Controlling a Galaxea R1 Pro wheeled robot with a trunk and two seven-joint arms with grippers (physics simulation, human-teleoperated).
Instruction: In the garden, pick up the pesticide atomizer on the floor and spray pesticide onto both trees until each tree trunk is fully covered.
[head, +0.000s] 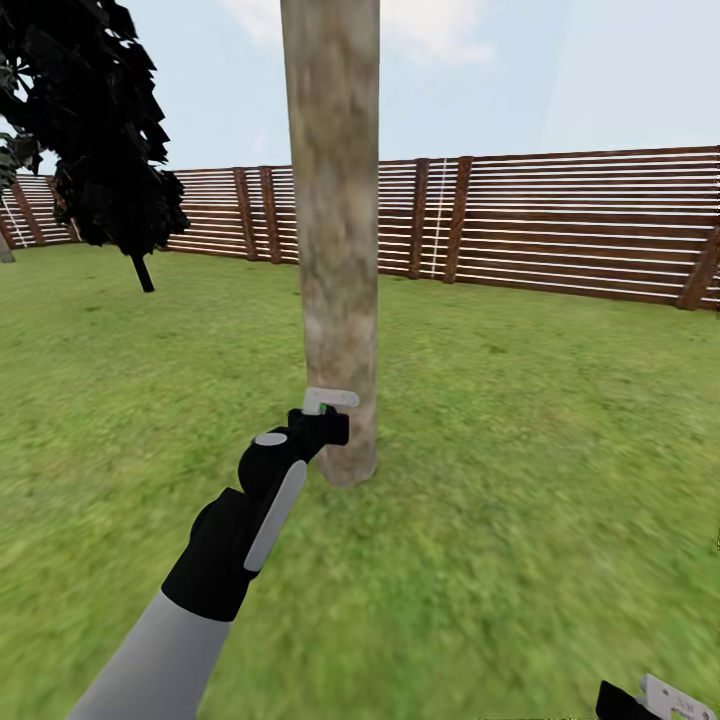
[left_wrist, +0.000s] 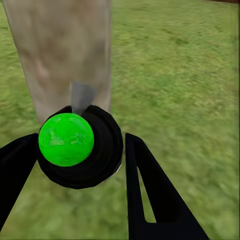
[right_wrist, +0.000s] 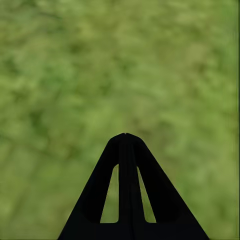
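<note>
Left gripper (left_wrist: 80, 150) clamped the pesticide atomizer (left_wrist: 80, 147) (green-topped, no legible label), nozzle close to the tree trunk (head: 335, 240) base. Right gripper (right_wrist: 125, 137) fingers together over the lawn (head: 540, 450).

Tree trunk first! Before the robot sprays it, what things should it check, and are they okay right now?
1. Atomizer held: ok. The left gripper is shut on the pesticide atomizer, the black thing with a green ball.
2. Aimed at the tree trunk: ok. In the left wrist view its grey tip points at the bark.
3. Near enough: ok. In the head view the gripper sits by the trunk's base.
4. Pesticide already on the bark: cannot tell; no clear white specks on the mottled surface.
5. Right gripper out of the way: ok, shut over the lawn.
6. Second tree's place: cannot tell.
</note>
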